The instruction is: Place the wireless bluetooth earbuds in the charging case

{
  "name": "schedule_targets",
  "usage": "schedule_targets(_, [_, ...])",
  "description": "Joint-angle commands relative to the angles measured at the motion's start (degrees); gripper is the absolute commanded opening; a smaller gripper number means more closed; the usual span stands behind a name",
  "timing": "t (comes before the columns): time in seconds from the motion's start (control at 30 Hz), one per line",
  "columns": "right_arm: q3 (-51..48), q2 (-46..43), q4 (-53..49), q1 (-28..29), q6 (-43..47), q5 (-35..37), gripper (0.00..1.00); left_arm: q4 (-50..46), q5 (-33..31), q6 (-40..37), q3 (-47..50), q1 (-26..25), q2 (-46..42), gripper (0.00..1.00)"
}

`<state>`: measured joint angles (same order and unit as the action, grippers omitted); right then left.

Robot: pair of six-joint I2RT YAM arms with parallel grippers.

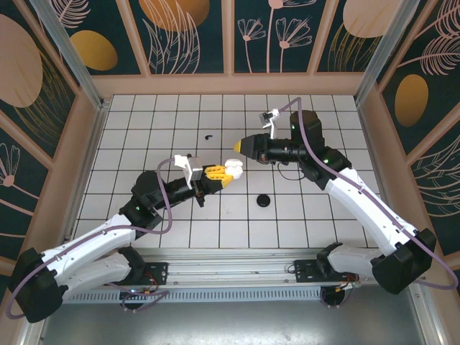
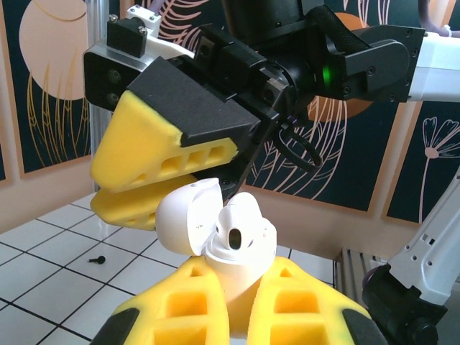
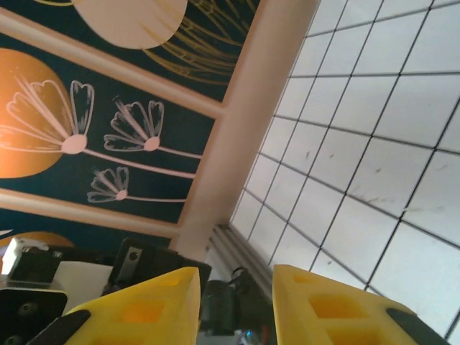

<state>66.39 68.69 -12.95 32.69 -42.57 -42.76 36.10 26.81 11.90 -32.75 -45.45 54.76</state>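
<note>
White tiled table, ruled in a dark grid, enclosed by walls of floral panels.

Left gripper: raised above the middle of the table, its yellow fingers clamped on the body of a white charging case. The case stands upright in the grip, and its lid is hinged open and tipped back. A dark round spot shows in the top of the body; whether that is a seated earbud or an empty socket cannot be told.

Right gripper: just beyond the case and slightly above it, pointed toward it. Its jaws stand partly open with a narrow gap, and nothing is seen between them in the right wrist view.

One black earbud lies loose on the tiles beyond the grippers, well apart from the case; it is also seen in the left wrist view. A black disc lies on the table nearer the arm bases.
</note>
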Motion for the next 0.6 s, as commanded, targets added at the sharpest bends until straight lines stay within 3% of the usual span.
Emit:
schedule_targets(0.0, [-0.54,-0.04,1.32,0.83,-1.2,-3.48,0.32,-0.35,0.82,0.95,-2.92,-0.3,0.75,0.0])
schedule_targets(0.3, [0.59,0.58,-0.94,6.04,0.08,-3.17,0.3,-0.75,-1.3,2.4,-3.9,-0.26,2.44,0.0])
schedule_targets(0.57, [1.96,-1.64,-4.85,6.59,2.49,-1.33,0.3,-1.28,-7.09,6.2,-2.86,0.16,1.55,0.0])
